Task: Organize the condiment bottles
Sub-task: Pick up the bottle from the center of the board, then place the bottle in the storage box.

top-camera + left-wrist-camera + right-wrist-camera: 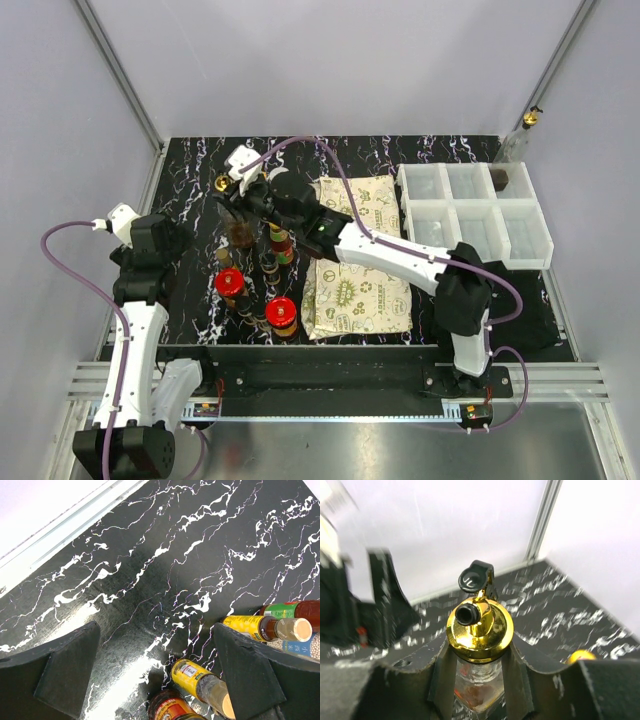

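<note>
Two grippers show opposite states. The right gripper (pixel 479 652) is clamped on a gold-capped bottle (pixel 480 627): one finger presses each side of the clear glass just under the cap, and the black spout lid stands flipped open at twelve o'clock. From above, the right arm (pixel 390 255) reaches over the cloth (pixel 358 290) toward ten o'clock. It holds that bottle upright at the far edge of the other bottles (pixel 265 265), which stand clustered at nine o'clock of the cloth on the black marbled table (pixel 190 180). Whether the held bottle's base touches the table cannot be told. Two red-capped jars (pixel 229 281) sit at the cluster's near side. White bins (pixel 447 200) occupy the table's two o'clock corner. The left gripper (pixel 155 625) is spread wide above the table, gripping nothing, with yellow-labelled bottles (pixel 192 675) at its four o'clock.
</note>
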Robot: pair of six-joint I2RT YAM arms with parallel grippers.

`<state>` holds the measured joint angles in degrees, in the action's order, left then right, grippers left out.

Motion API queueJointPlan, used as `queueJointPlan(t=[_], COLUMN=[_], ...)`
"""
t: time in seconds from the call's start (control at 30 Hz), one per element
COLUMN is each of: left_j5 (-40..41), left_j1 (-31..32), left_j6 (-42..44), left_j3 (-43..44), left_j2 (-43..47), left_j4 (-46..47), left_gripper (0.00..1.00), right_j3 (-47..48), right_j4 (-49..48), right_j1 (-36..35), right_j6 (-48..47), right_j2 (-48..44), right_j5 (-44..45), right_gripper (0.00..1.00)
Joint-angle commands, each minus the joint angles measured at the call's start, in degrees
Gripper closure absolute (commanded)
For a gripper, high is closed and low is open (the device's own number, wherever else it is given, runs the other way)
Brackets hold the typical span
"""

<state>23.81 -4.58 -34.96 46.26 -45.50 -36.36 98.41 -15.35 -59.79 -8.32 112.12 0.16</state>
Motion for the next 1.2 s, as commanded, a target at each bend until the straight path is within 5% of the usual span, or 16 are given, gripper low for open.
queueJointPlan(t=[0.0,0.33,0.6,0.77,1.17], left_j5=[-1.6,-9.1,-21.8,-22.6,-26.5], left_j1=[-0.3,-0.4,-0.3,-0.3,-0.3], left_j6=[0.9,3.6,7.4,8.3,10.5], left_j3=[1.6,0.9,0.1,-0.2,-0.6], left_j2=[0.6,-0.1,0.9,1.5,0.1], left_j4=[2.6,5.6,9.2,9.2,10.4], left_gripper=[0.01,0.01,0.01,0.01,0.01], right_j3=[2.0,6.3,2.8,2.6,-13.1], right_j4=[-10.3,1.8,3.6,5.2,9.8], right_j1=[-0.1,-0.2,0.2,3.4,36.6], right_j6=[-1.8,-4.2,-16.0,-19.5,-3.1], right_j2=[-9.4,-16.7,-26.1,-31.8,-45.5], right_j5=[1.2,6.0,28.8,37.9,35.5], right_gripper=[1.00,1.00,1.00,1.00,1.00])
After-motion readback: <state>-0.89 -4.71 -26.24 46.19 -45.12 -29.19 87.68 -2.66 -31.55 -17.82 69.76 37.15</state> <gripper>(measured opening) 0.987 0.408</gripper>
